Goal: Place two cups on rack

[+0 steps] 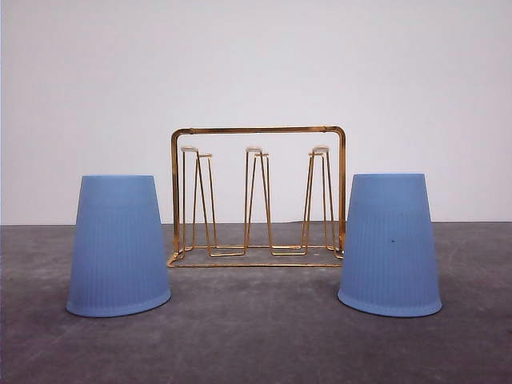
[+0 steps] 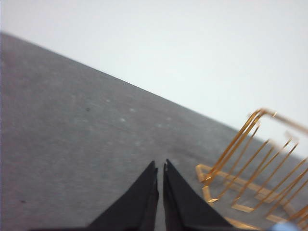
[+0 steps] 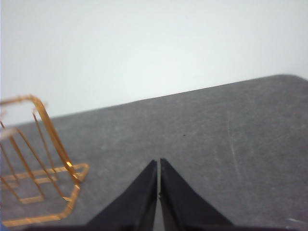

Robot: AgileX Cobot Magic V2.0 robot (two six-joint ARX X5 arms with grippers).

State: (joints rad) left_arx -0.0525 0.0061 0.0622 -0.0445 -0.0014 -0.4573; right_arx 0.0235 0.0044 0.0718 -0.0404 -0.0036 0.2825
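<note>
Left tool (image 2: 160, 168), seen from its wrist camera, has its two black fingers closed tip to tip with nothing between them, above bare grey table (image 2: 72, 144). Right tool (image 3: 158, 166) is likewise closed and empty, its tips meeting over the table in its own wrist view.

Front view: two light-blue ribbed cups stand upside down, wide mouth on the table. Left cup (image 1: 118, 244) stands in front of and to the left of the rack (image 1: 258, 200); right cup (image 1: 390, 242) stands in front of and to the right of it. Both cups are apart from the rack and well apart from each other; neither sits on a peg.

Gold wire rack stands upright between and behind the cups, its rectangular frame rising over three pairs of white-tipped pegs (image 1: 254, 150) and a flat wire base. All pegs are bare.

Left wrist view: the rack (image 2: 250, 163) appears beside the closed fingers, not touched by them; a sliver of blue at the picture's edge may be a cup, but this cannot be told. Right wrist view: the rack's end frame (image 3: 43, 159) stands near the fingers, apart from them.

Background: plain white wall (image 1: 256, 64) behind the table.
</note>
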